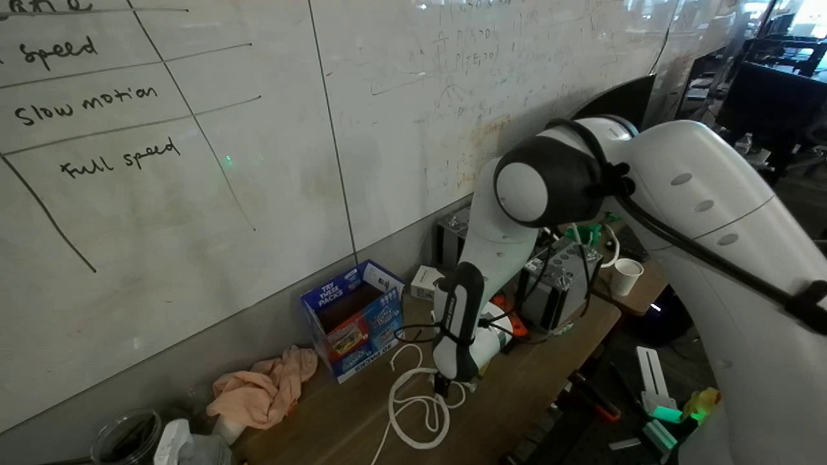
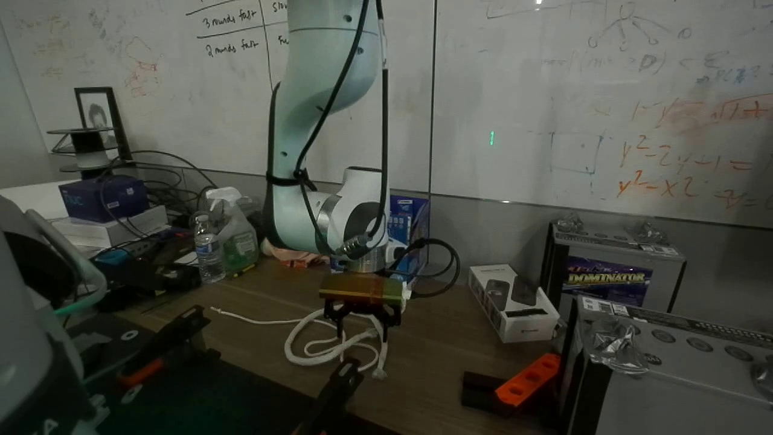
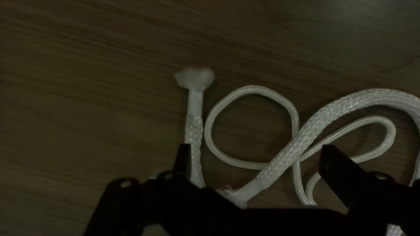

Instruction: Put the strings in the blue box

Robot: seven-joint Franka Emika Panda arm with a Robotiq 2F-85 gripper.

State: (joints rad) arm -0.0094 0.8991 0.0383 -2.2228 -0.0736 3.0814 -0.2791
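The gripper (image 3: 256,147) points down over the white strings (image 3: 297,146), partway between the front and back edges of the bench (image 1: 536,381). Its jaws are released: in the wrist view they stand well apart, with parts of the strings seen between them. Whether either finger touches the strings, I cannot tell. The strings lie loosely looped on the wood, a thick one crossing over a thin one, outside the blue box (image 1: 368,336). That box stands upright, top open, at the back edge below the whiteboard (image 1: 278,187). Just beside it along that edge lies a crumpled peach cloth (image 1: 268,391); on its other side sits a white carton (image 1: 425,284). In an exterior view, a spray bottle (image 2: 237,241) and a water bottle (image 2: 209,254) stand near the back edge. A grey case (image 1: 568,297) stands near a corner of the bench, and just past that corner is a white cup (image 1: 625,278).
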